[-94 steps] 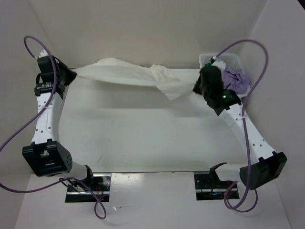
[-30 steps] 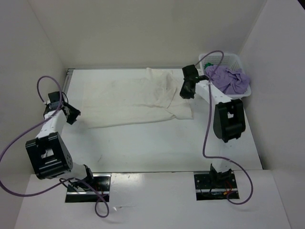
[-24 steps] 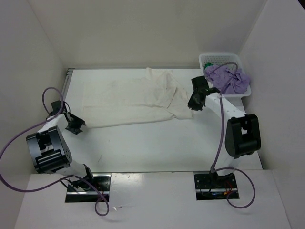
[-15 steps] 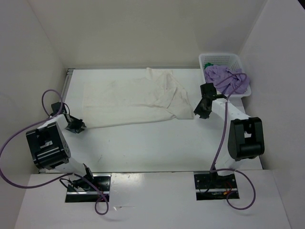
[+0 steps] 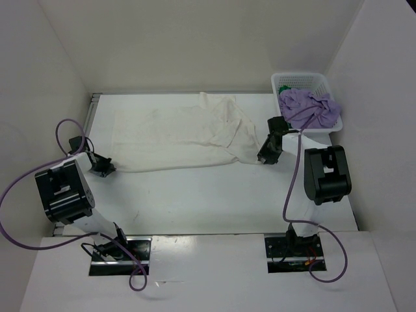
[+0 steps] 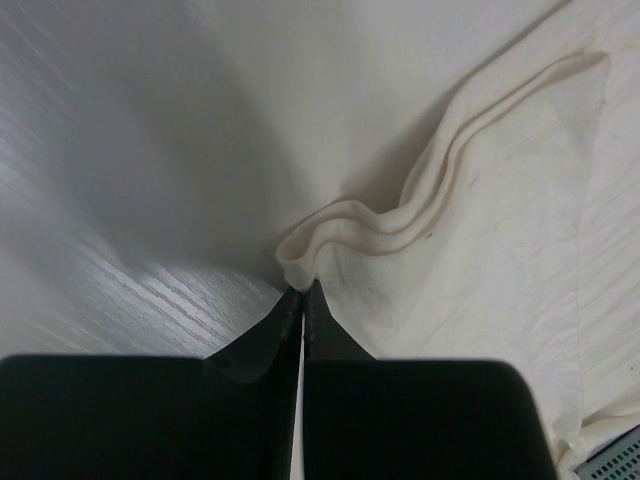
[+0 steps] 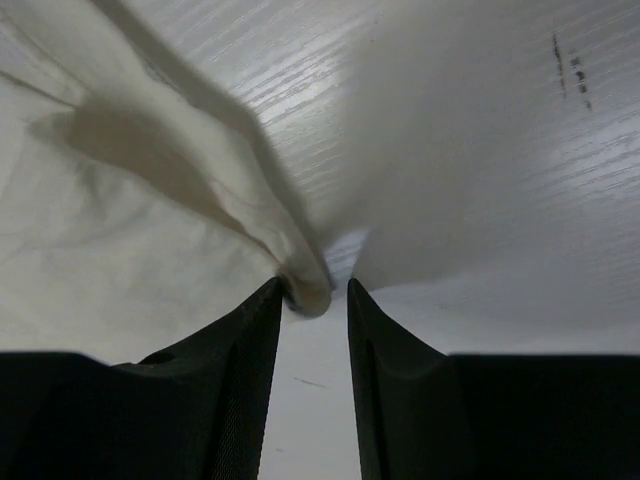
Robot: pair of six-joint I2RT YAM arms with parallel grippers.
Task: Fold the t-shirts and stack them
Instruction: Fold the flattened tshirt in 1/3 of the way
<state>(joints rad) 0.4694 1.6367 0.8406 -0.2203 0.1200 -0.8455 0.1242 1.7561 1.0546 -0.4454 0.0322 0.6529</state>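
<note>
shirt: white t-shirt point(image 5: 188, 140) lay spread flat on surface point(image 5: 195, 195), no longer hung stretched between arms
left end effector point(image 6: 302, 292): just snapped closed, pinched near-left hem
right end effector point(image 7: 315, 290): opened wider, jaws straddled near-right corner, no grip yet
lilac t-shirt point(image 5: 312, 107): stayed bunched in basket point(image 5: 305, 79)
meaning: probably set up for first fold

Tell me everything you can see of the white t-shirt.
The white t-shirt lies spread flat across the far half of the table, cream-white soft cloth, wrinkled, more bunched toward its right end. The left gripper is shut on its near-left corner, which puckers into a small fold; the right gripper, jaws apart, straddles the near-right edge.
</note>
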